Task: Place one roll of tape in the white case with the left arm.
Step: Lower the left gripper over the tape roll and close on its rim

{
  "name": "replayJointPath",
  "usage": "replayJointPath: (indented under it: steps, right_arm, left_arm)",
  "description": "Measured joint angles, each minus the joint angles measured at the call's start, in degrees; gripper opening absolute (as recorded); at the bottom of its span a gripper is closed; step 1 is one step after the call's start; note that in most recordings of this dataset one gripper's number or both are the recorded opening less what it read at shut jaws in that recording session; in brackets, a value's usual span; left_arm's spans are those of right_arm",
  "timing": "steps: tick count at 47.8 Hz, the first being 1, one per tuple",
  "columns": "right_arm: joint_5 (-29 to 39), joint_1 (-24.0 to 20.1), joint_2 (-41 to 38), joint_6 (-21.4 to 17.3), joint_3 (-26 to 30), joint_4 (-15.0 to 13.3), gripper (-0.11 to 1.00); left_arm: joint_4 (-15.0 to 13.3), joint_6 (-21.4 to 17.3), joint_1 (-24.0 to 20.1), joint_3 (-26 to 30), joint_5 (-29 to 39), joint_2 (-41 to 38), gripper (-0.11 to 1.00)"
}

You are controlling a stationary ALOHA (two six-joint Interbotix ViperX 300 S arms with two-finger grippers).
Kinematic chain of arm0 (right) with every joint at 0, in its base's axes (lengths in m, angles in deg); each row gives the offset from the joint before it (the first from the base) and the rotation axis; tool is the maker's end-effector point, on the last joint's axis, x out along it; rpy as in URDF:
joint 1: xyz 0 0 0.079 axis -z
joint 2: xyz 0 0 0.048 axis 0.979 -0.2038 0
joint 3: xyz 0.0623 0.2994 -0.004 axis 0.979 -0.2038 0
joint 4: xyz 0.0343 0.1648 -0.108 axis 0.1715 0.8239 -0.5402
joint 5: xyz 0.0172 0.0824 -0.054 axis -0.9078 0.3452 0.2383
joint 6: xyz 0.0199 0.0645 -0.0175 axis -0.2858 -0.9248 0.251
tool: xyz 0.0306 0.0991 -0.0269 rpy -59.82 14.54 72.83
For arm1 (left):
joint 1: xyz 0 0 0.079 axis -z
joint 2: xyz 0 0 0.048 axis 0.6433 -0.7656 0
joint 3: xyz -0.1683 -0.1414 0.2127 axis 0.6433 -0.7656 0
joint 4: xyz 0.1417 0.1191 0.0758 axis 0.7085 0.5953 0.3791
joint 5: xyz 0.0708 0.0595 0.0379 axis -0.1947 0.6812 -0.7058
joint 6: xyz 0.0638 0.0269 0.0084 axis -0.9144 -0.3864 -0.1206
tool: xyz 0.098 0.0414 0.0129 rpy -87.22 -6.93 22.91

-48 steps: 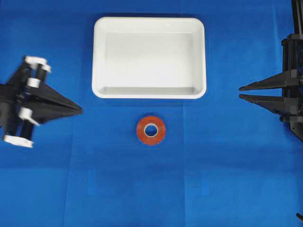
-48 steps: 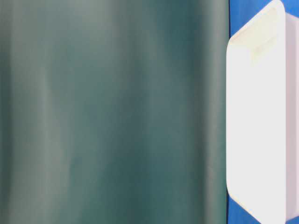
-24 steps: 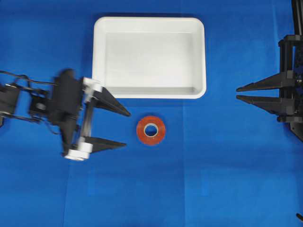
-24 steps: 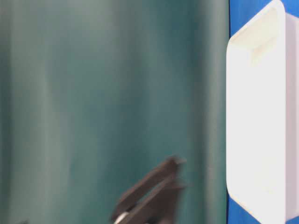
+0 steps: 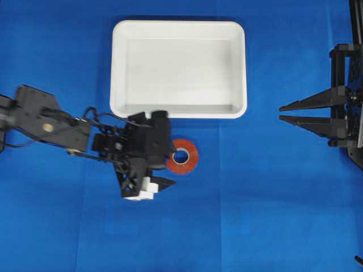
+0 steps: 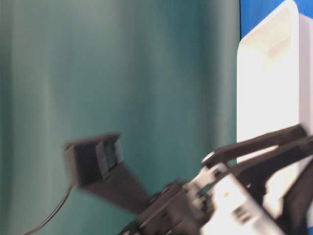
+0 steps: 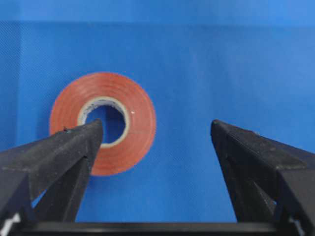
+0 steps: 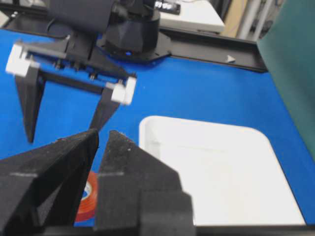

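Since a second ago the left gripper (image 7: pixel 152 147) has swung in from the left edge toward mid-table and spread its jaws; the right gripper (image 5: pixel 283 112) has barely shifted. Left jaws stand wide, nothing between them. In the wrist view one fingertip (image 7: pixel 86 140) overlaps the tape's (image 7: pixel 103 123) core hole, the other sits well off to the side over bare cloth (image 7: pixel 221 59). So the jaws are off-centre: the tape lies under one finger, not between the two. Contact cannot be told. Judged: a sideways correction is needed before closing.

Tape (image 5: pixel 182 156) lies flat on the cloth, just below the case's (image 5: pixel 178 112) near rim, not in it. Case holds nothing visible.

Left arm (image 5: pixel 51 122) reaches across from the left, wrist tipped down over the tape, its head covering the tape's left edge from overhead. Right jaws narrow, almost closed, empty, parked at the right edge, well apart.
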Motion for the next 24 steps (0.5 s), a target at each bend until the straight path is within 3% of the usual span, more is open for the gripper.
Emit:
replayJointPath:
  steps: [24]
  right_arm:
    - [0.70,0.35,-0.18,-0.09,0.00,0.00,-0.11]
  left_arm:
    - [0.35,-0.44,0.62,7.21,5.63,-10.99,0.82]
